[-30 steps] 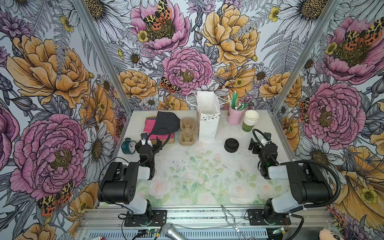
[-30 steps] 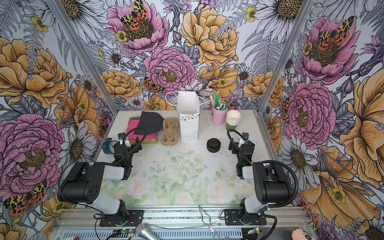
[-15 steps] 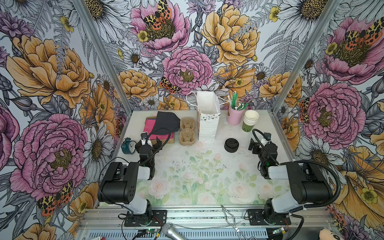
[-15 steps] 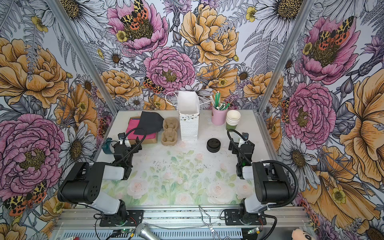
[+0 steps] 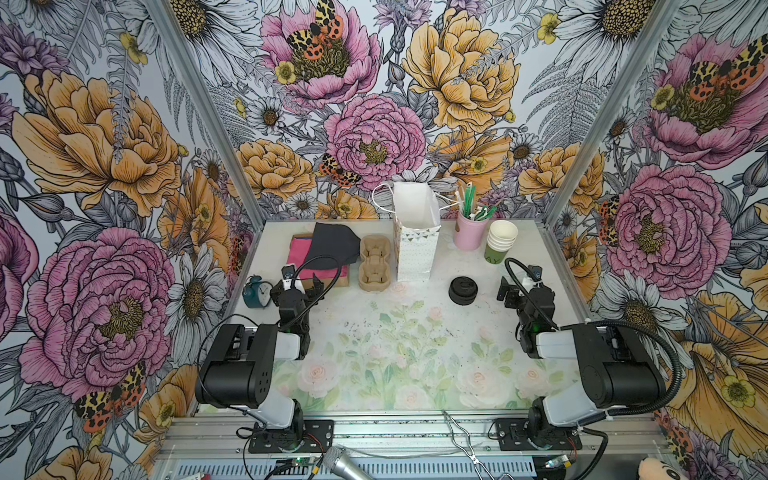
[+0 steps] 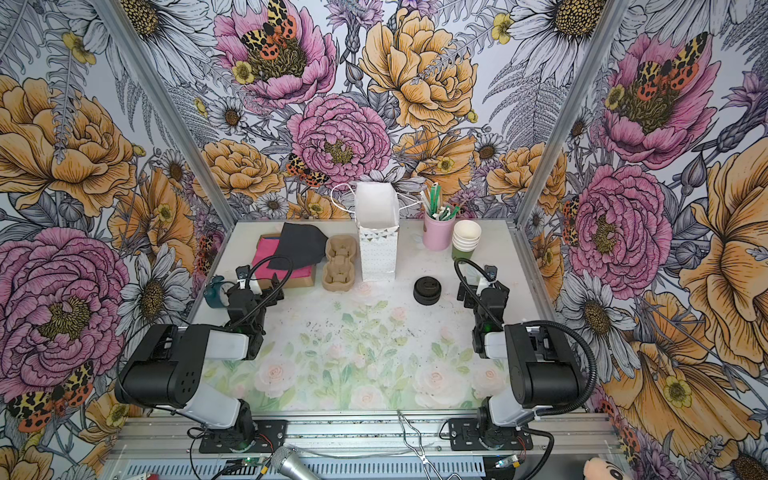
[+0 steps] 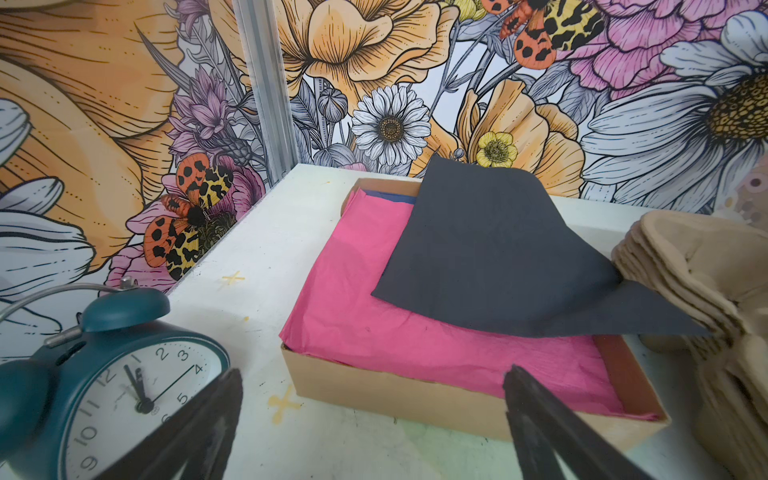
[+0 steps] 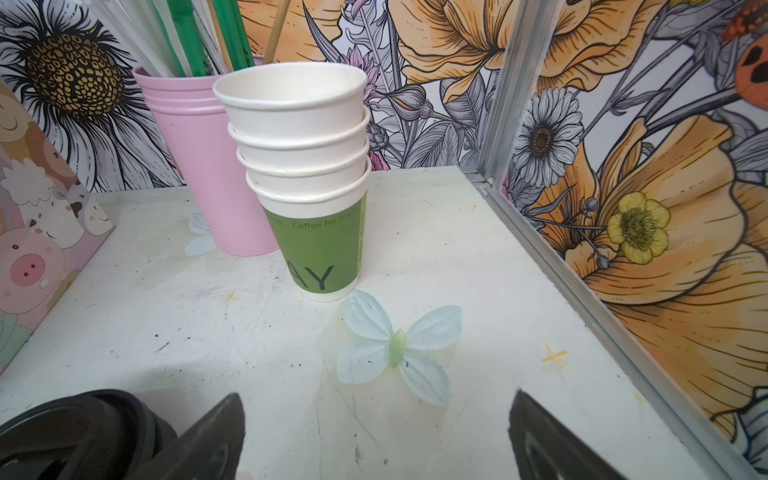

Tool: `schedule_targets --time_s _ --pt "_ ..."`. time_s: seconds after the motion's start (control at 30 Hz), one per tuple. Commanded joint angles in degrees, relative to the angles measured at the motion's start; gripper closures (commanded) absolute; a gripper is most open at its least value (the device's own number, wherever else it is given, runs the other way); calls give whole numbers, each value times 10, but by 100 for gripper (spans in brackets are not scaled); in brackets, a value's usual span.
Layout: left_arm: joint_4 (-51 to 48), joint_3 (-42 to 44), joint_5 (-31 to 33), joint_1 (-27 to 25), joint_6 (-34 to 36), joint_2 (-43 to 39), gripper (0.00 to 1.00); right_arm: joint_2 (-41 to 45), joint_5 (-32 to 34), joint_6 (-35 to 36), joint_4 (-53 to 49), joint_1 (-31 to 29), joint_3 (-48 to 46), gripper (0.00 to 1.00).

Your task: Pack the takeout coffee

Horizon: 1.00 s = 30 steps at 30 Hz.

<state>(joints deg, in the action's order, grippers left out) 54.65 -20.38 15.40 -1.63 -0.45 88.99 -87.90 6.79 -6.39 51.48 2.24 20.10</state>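
Note:
The things for the takeout coffee are in view. My left gripper (image 5: pixel 302 287) hovers low at the table's left side, open and empty, in front of a shallow cardboard box (image 7: pixel 399 388) lined with pink tissue (image 7: pixel 374 316). My right gripper (image 5: pixel 517 291) hovers at the right side, also open and empty, its jaws wide over bare table. It faces a stack of lidless white-rimmed cups with a green bottom (image 8: pixel 303 183). A low stack of loose black lids (image 5: pixel 462 289) lies just left of it. In both wrist views the gripper (image 7: pixel 374 401) (image 8: pixel 376 419) holds nothing.
A white paper bag (image 5: pixel 415 237) stands open at the back centre, with a stack of pulp cup carriers (image 5: pixel 374 264) to its left. A black sheet (image 7: pixel 498 257) lies over the pink tissue. A teal alarm clock (image 5: pixel 257 293) sits far left. A pink cup of straws (image 5: pixel 469 230) stands back right.

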Motion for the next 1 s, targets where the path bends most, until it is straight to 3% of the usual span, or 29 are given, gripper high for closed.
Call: schedule_targets --time_s 0.0,0.33,0.7,0.97 --pt "5 -6 -13 4 4 0 1 -1 -2 -2 6 0 13 1" --pt "27 8 -1 0 4 -10 1 26 -13 6 -10 -1 9 0" --pt "-16 15 92 -64 55 -92 1 249 14 44 -305 -36 105 0" --pt "-140 -39 144 -116 83 -155 1 308 -4 27 -515 -83 240 1"
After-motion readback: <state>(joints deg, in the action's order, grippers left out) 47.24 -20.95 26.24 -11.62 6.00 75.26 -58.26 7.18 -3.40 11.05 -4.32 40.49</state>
